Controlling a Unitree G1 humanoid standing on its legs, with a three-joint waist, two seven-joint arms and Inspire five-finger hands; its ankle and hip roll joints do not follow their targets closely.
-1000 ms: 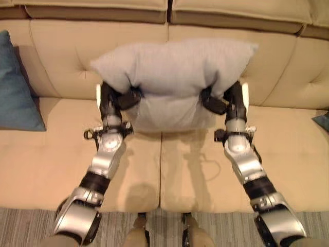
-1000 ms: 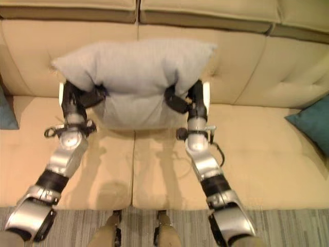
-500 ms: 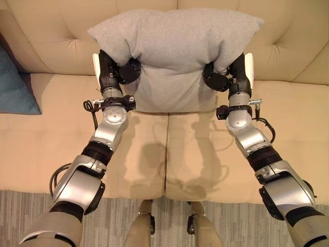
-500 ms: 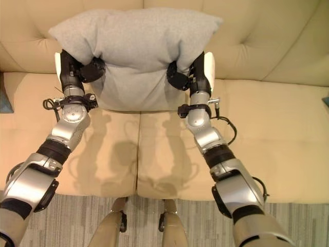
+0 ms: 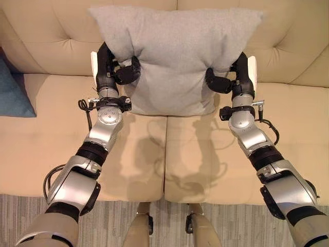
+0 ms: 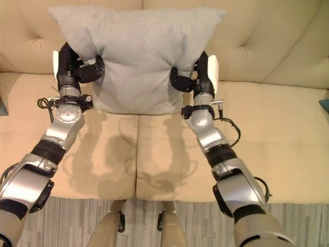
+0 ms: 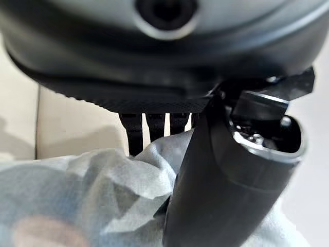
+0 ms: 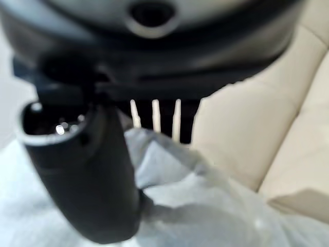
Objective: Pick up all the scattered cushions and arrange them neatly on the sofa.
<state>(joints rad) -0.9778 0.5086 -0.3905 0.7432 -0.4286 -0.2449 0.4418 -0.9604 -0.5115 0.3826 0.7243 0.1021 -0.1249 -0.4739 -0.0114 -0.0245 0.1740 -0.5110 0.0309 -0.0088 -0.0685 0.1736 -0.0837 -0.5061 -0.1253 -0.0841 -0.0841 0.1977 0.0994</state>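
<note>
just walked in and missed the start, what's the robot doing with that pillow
The robot holds a grey cushion between both hands, the left hand pinching its left edge and the right hand its right edge. The cushion stands upright at the middle of the beige sofa, against the backrest, with its lower edge at the seat. A blue cushion lies at the sofa's left end. Neither hand has let go yet.

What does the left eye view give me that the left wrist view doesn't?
Left eye view alone: the whole grey cushion upright against the sofa backrest, the right hand pinching its other side, and a blue cushion at the sofa's left. Left wrist view alone: the fabric bunched between the left hand's thumb and fingers. Both: the left hand gripping the grey cushion.
</note>
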